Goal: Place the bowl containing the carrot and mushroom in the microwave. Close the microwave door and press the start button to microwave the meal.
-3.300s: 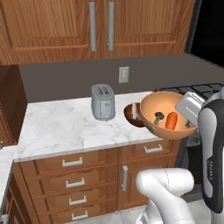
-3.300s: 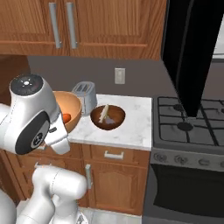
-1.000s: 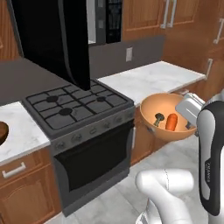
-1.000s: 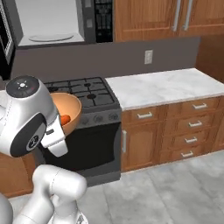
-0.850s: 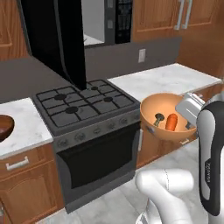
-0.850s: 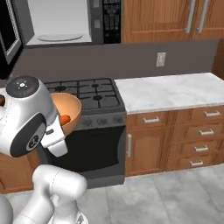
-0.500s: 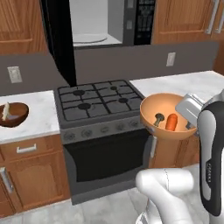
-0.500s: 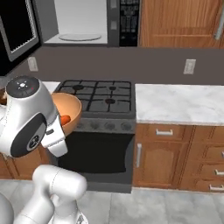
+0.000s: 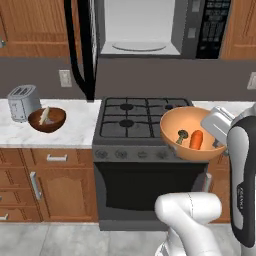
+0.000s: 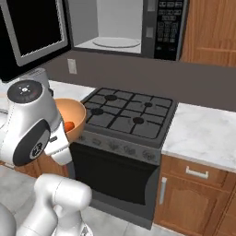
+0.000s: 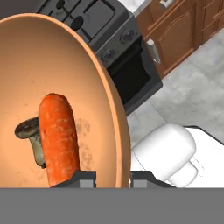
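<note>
1. Robot arm (image 9: pixel 240 192): small dark vertical lettering on the white link, too blurred to read.
2. Microwave (image 10: pixel 166 27) button panel, up beyond the gripper: pale marks on keys, illegible.
3. No other text, brands or numbers readable.

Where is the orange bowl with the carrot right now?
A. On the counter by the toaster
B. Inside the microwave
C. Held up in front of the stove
C: the gripper pinches the rim of the bowl, which hangs before the stove; the microwave holds just its turntable.
</note>
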